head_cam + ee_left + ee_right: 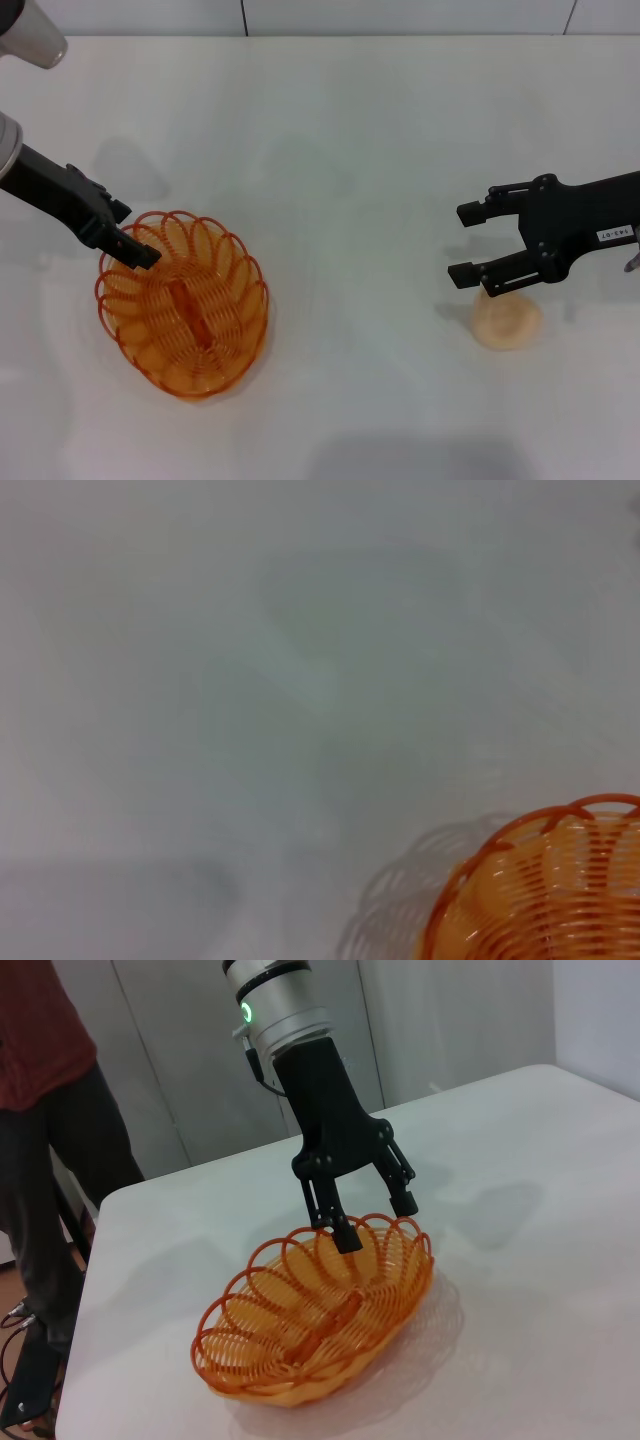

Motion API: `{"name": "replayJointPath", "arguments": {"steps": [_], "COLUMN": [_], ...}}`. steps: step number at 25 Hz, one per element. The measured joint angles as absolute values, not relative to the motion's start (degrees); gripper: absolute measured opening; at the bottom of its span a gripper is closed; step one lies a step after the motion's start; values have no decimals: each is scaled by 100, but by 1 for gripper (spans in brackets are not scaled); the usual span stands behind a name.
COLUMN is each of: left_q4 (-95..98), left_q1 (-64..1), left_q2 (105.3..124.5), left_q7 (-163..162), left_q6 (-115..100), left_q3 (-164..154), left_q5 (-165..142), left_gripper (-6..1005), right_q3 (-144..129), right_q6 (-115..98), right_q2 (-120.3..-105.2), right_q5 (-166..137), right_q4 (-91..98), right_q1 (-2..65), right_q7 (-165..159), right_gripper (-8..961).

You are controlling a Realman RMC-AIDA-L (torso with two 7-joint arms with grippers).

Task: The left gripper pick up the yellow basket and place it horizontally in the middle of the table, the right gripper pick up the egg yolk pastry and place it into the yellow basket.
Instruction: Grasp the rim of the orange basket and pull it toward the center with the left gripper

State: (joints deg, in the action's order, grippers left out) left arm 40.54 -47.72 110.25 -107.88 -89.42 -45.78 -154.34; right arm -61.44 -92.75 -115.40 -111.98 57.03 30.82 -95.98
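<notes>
Oval orange-yellow looped-wire basket (184, 305) lower left on white table (330, 150): looks light, springy, take by rim. Left gripper (372, 1210) spread, straddling rim. Cream pastry (507, 320) lower right, soft; right gripper (468, 244) open above.

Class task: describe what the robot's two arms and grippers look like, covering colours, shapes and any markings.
The left gripper is a black two-fingered claw below a silver-grey cylindrical section with a green ring light. The right gripper is another black two-fingered claw, on a black arm carrying a small white printed label.
</notes>
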Motion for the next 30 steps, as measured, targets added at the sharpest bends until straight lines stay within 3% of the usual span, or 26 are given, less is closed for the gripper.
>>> {"name": "replayJointPath", "arguments": {"steps": [6, 11, 17, 22, 30], "left_q4": [4048, 4048, 4048, 3971, 3913], "left_q1": [-4767, -4755, -4785, -4816, -4784], "left_q2": [11023, 11028, 11069, 11129, 11159], "left_q7": [-10820, -10834, -10836, -10834, -10808], "left_q6": [-8830, -8699, -8573, -8510, -8475], "left_q3": [-4577, -4571, -4568, -4578, -4580], "left_q5": [-15434, -15429, -15402, -15399, -15419], "left_gripper": [892, 817, 583, 472, 470], "right_q3": [-6145, -6152, -6152, -6153, -6153], "right_q6": [-9272, -9272, -9272, -9272, -9272], "right_q2": [-11540, -11540, -11540, -11540, -11540], "right_q5": [-11199, -11179, -11165, -11161, -11161], "right_q4": [5704, 5672, 5635, 5634, 5633], "right_q1": [3073, 3061, 3068, 3068, 3068], "right_q7": [-9598, -9597, -9597, -9597, -9597], "right_gripper": [798, 796, 794, 792, 789]}}
